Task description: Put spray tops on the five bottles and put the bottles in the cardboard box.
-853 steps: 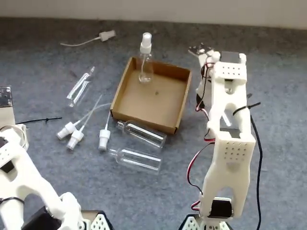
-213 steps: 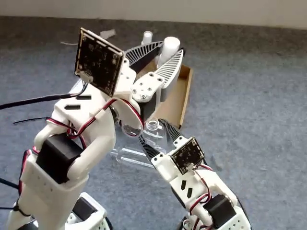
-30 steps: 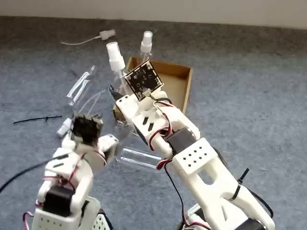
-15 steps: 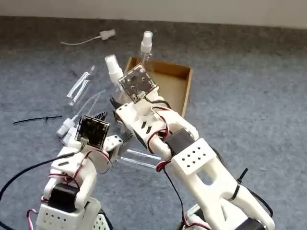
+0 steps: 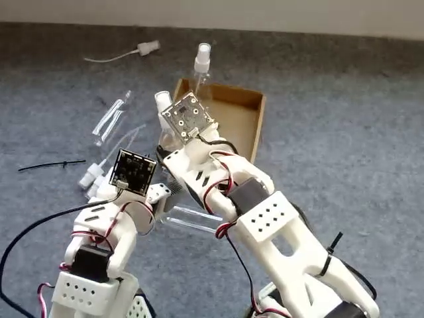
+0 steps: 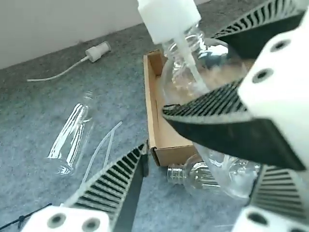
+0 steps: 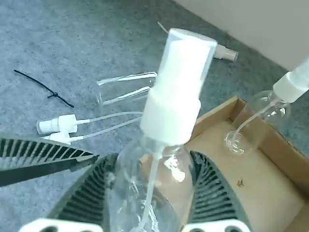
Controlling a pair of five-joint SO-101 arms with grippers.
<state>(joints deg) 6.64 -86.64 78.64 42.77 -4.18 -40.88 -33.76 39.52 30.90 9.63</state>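
From high up, the right jaws pinch a clear bottle (image 5: pixel 167 134) with a white spray top (image 5: pixel 162 101), held up just beside a corner of the cardboard box (image 5: pixel 235 122). The left jaws are spread wide close by and hold nothing. In the left wrist view, the smooth round bottle sits between the right jaws' ribbed pads (image 6: pixel 212 104); a weak pinch might let it slip. In the right wrist view, the spray top stands above the jaws and might pop off if it is loose. Past the jaws, a capped bottle (image 7: pixel 263 108) stands in the box, and a low swing could knock it over.
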